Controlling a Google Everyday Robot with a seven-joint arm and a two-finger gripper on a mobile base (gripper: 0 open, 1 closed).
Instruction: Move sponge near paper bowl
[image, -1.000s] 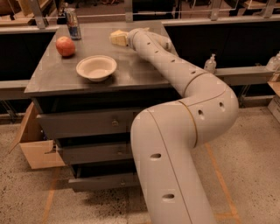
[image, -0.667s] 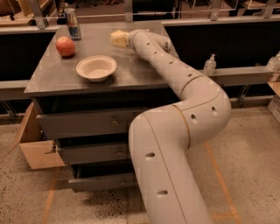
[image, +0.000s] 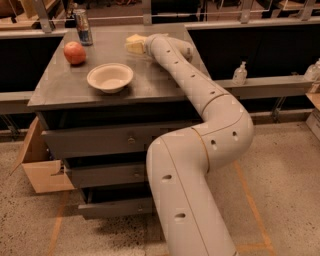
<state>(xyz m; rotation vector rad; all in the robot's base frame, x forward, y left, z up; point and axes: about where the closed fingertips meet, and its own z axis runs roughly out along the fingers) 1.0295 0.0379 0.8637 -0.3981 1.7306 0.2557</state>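
The paper bowl (image: 110, 77) is shallow and off-white and stands on the grey table (image: 155, 85), left of centre. My white arm reaches across the table's right side to its back. The gripper (image: 134, 44), the white tip at the arm's end, lies low over the table behind and to the right of the bowl, about a bowl's width from it. I can make out the sponge as a thing apart from this tip; it is the yellowish block right by it.
A red apple (image: 74, 52) lies left of the bowl at the back. A drink can (image: 83, 27) stands at the back left corner. A cardboard box (image: 35, 165) sits on the floor at the left. A clear bottle (image: 240, 73) stands on the right ledge.
The arm's elbow and lower links have shifted lower and leftward. The gripper tip stays at nearly the same spot at the back of the table. Bowl and apple have not moved.
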